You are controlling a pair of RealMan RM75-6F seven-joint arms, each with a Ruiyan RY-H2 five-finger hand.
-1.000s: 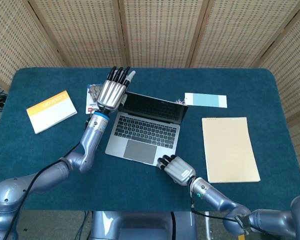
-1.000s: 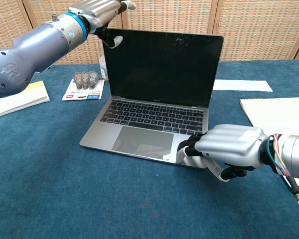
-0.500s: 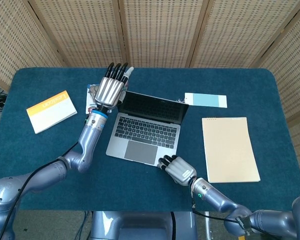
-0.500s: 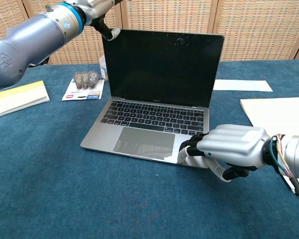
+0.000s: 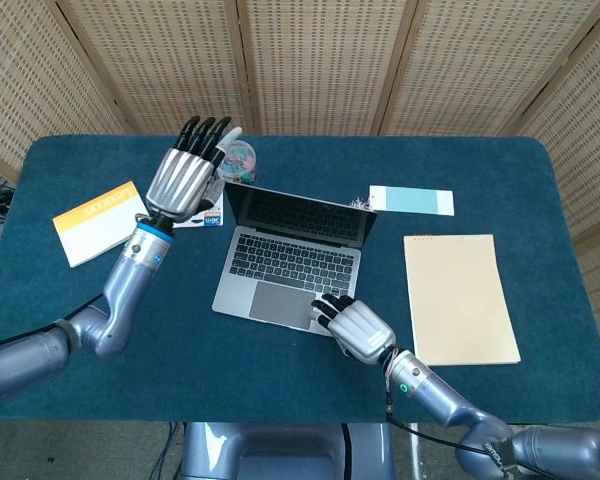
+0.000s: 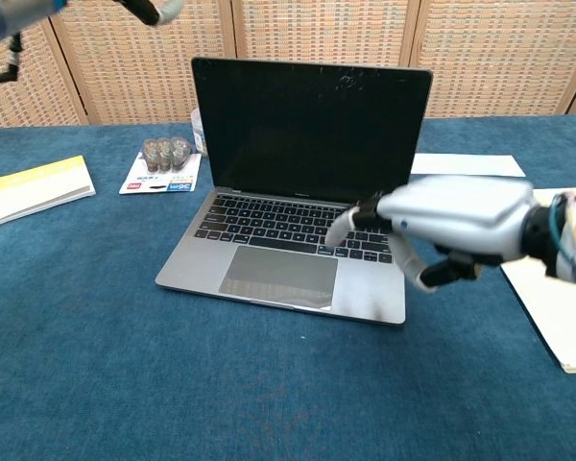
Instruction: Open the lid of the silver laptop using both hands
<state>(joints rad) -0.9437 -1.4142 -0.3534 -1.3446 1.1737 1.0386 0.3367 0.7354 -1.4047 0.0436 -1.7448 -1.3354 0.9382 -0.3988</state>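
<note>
Silver right hand hangs just above the laptop's front right corner, fingers apart and curled a bit, gripping nothing. Left hand is up off to the lid's left, fingers straight and spread, empty too. Laptop sits mid-table with lid upright, orange booklet far left

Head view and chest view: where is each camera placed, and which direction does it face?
Head view: high above the table's near edge, looking down at the laptop; both arms, left hand and right hand show.
Chest view: low at the near edge, facing the screen; mainly the right hand shows.
Shared: laptop, right hand, yellow booklet.
</note>
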